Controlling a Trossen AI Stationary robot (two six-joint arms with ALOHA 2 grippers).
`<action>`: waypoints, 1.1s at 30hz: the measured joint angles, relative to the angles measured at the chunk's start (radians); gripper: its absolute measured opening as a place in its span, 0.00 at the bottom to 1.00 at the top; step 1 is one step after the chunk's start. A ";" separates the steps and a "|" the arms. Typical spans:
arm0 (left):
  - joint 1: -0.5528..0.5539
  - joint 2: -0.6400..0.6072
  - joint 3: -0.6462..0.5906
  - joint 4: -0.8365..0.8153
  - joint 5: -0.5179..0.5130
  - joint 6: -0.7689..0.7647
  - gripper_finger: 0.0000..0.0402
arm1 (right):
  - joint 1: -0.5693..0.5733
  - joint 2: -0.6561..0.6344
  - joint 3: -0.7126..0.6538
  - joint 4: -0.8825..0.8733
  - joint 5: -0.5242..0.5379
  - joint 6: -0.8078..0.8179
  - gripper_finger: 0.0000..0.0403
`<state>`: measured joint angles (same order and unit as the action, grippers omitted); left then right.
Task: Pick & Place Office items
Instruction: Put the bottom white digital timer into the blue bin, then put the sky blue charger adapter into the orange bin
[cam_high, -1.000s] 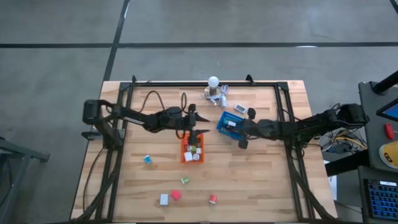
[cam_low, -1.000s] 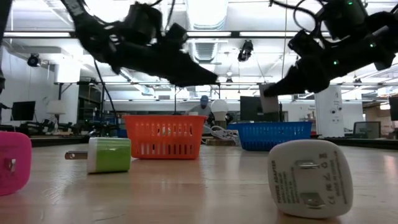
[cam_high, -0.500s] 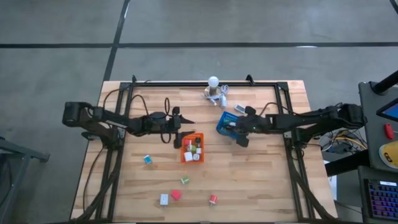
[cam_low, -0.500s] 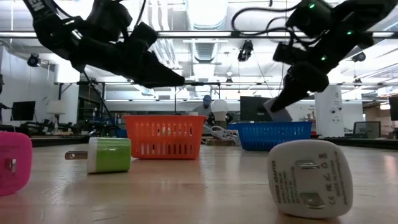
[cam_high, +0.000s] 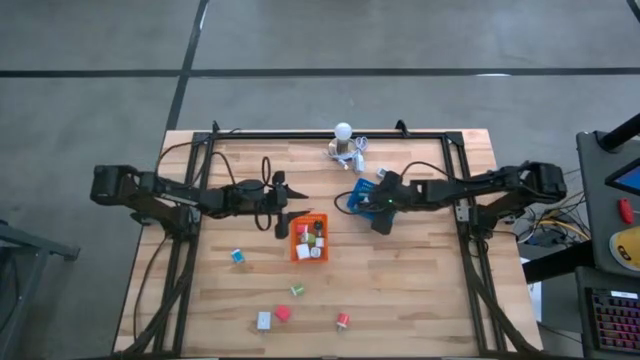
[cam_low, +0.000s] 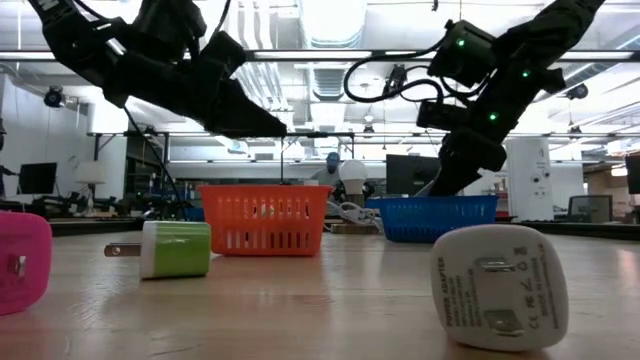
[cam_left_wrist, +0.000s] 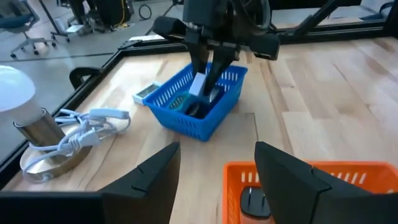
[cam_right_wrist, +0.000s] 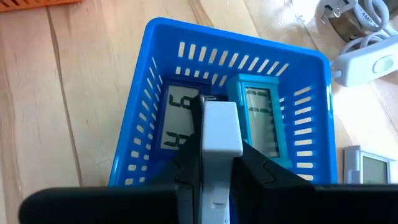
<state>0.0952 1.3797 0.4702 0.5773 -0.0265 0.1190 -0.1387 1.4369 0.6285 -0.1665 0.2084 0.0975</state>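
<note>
The right gripper (cam_right_wrist: 219, 163) hung over the blue basket (cam_right_wrist: 149, 93), its fingers closed on a slim white-grey piece (cam_right_wrist: 219, 127) held upright above two small display units (cam_right_wrist: 258, 118) lying inside. The left gripper (cam_left_wrist: 214, 165), fingers parted and holding nothing, hovered just beside the orange basket (cam_high: 297, 243), which held several small items. Loose items lay on the table (cam_high: 420, 290): a teal block (cam_high: 238, 257), a green plug (cam_low: 176, 248), a white charger (cam_low: 498, 285), a pink block (cam_low: 22, 262).

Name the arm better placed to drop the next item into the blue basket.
Right: the right gripper is shut on a white item directly over the blue basket. The left gripper holds nothing.
</note>
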 joint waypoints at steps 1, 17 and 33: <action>0.000 -0.001 0.000 -0.003 0.000 0.000 0.52 | 0.000 0.002 0.003 -0.002 0.000 0.001 0.11; 0.000 -0.009 0.000 -0.091 -0.001 -0.032 0.52 | 0.000 -0.022 0.002 -0.014 -0.012 0.035 0.18; -0.085 -0.223 0.000 -0.446 -0.126 -0.150 0.52 | 0.019 -0.031 -0.005 0.069 0.026 0.039 0.50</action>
<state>0.0106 1.1564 0.4702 0.1310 -0.1522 -0.0311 -0.1194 1.4062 0.6239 -0.0973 0.2344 0.1367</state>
